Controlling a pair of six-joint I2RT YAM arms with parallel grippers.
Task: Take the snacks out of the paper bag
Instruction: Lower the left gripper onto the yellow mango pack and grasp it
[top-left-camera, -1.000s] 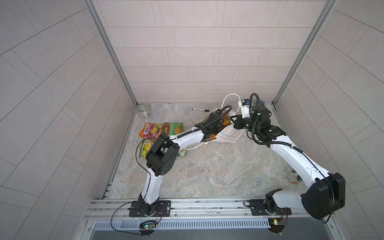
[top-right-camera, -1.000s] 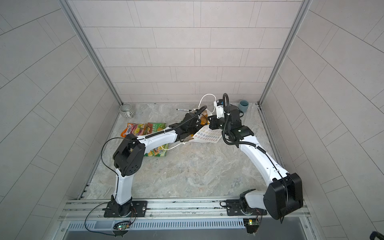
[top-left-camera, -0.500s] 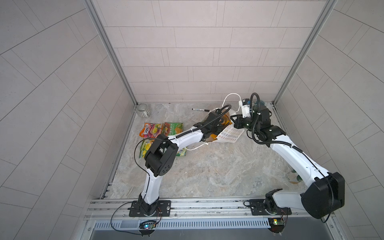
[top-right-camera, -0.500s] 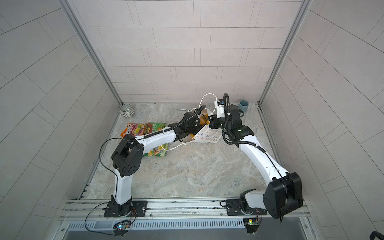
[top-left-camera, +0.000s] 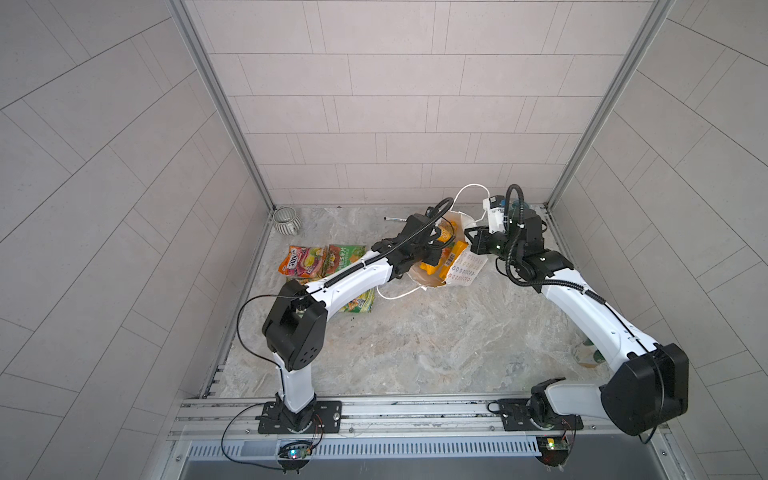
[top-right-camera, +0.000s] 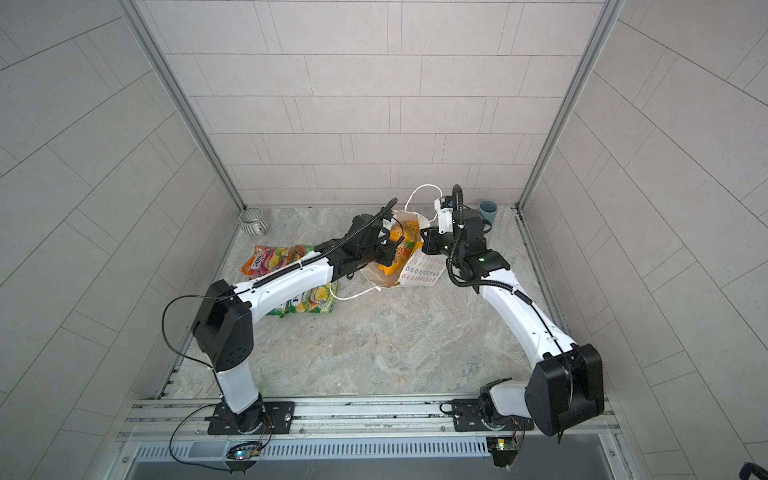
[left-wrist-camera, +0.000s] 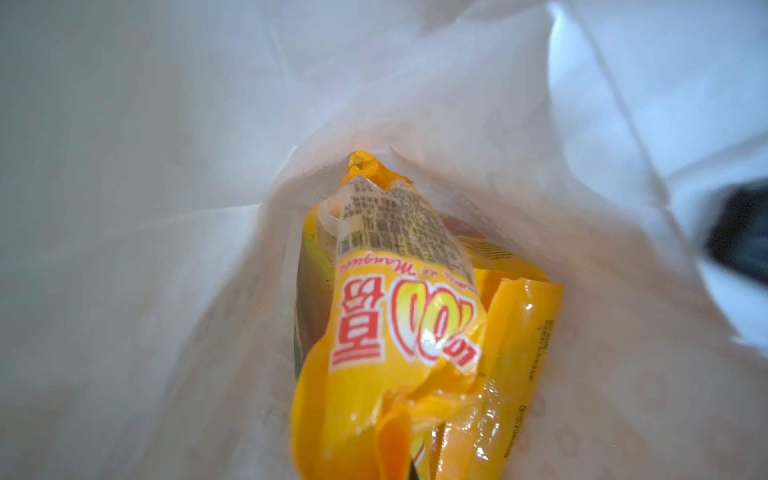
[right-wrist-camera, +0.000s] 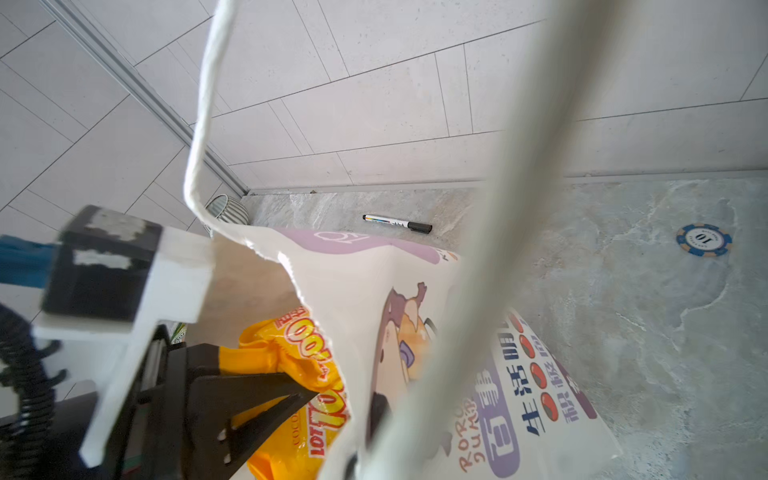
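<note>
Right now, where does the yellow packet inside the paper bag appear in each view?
In a top view: yellow packet just right of centre, in the paper bag mouth.
In a top view: at centre.
Left wrist: lower centre.
Right wrist: behind the bag's torn rim.
Shared landmark: the paper bag around it.

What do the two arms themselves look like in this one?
The left arm and right arm have rounded white links and bulky black joint housings. A black ribbed cable runs along each and loops above the wrist. The left arm's fingers are black and triangular. The right wrist has a white camera bracket.
</note>
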